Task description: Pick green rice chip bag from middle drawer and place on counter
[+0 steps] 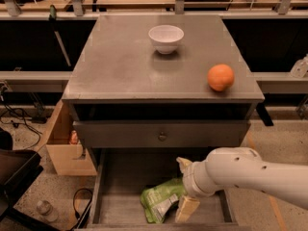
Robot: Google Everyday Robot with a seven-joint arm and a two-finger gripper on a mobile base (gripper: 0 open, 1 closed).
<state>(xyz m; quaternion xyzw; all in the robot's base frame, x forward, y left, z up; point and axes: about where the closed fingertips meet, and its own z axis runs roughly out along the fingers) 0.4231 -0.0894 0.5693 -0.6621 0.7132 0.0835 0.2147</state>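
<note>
Green rice chip bag (pixel 161 202) lies crumpled on the scuffed floor of the middle drawer (pixel 119 210), which stands pulled out at the bottom of the cabinet; the bag sits toward the front, a little right of the middle, with its white panel and dark print facing up. The gripper (pixel 181 190) reaches in from the right on a thick white arm (pixel 250 173) and is still coming down at the right end of the green rice chip bag. Its two pale fingers (pixel 186 209) are spread apart, one toward the back of the drawer and one toward the front, and whether either touches the foil cannot be told. Above, a closed drawer front (pixel 162 134) with a small round knob spans the cabinet. On the counter (pixel 115 66) a white bowl (pixel 166 37) stands near the back and an orange fruit (pixel 221 77) rests near the front right corner, well apart from the bowl.
</note>
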